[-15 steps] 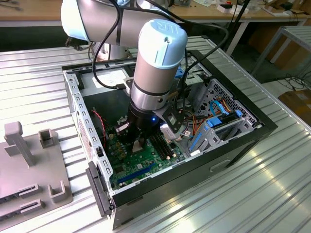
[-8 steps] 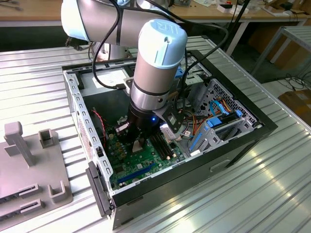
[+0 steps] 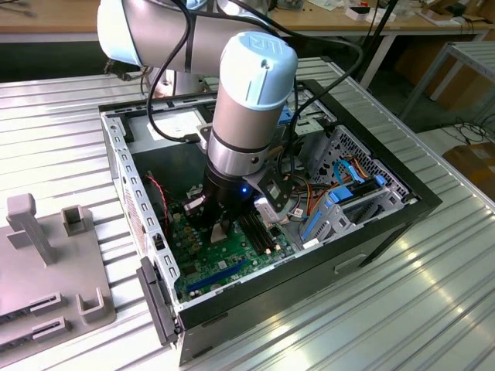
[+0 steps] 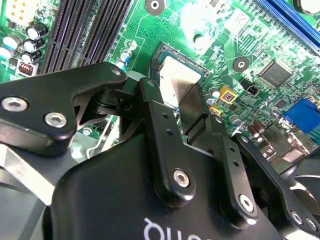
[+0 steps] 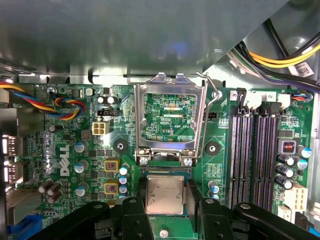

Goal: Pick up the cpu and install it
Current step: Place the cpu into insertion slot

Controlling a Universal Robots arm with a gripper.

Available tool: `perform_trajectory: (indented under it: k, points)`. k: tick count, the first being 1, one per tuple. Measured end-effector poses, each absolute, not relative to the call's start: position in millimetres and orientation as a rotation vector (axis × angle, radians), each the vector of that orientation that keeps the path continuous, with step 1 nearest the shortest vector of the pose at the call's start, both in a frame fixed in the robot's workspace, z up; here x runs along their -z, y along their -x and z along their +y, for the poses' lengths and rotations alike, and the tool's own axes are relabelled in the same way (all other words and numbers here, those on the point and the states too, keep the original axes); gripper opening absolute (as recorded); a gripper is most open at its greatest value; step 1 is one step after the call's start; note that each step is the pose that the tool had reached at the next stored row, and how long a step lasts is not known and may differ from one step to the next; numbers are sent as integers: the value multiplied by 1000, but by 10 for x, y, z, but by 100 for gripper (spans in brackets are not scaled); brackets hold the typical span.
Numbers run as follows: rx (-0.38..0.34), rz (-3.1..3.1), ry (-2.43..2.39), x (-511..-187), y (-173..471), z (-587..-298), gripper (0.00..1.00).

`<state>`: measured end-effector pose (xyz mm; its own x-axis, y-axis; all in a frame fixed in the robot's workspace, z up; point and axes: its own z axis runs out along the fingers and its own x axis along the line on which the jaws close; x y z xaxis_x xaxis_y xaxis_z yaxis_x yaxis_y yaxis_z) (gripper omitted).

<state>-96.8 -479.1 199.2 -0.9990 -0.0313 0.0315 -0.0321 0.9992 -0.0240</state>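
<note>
step in hand: placing the cpu (image 5: pixel 166 196) into its socket. the pincer (image 5: pixel 167 194) is clenched on the cpu, one finger against each of two opposite edges. the chip sits low over the green motherboard (image 5: pixel 75 150), within the socket outline and just beside the hinge of the hollow socket frame (image 5: pixel 170 82), which is swung open with its lever (image 5: pixel 209 120) raised. whether the chip already rests on the contacts cannot be told. by judgement, seating calls for the chip held level and square to the outline and lowered straight, with no sideways drag, since the contacts beneath would likely bend.
</note>
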Motion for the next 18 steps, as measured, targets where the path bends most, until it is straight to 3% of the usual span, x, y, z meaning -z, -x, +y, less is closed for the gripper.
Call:
perform_trajectory:
  k: [9, 11, 13, 14, 18]
  points:
    - [-37, -3110, -49, -1988, 967, -4790, 41]
    - [-35, -3111, -50, -1984, 966, -4789, 48]
    - [-36, -3110, -49, -1985, 967, -4790, 48]
    - [-37, -3110, -49, -1988, 967, -4790, 54]
    - [-37, -3110, -49, -2021, 967, -4790, 54]
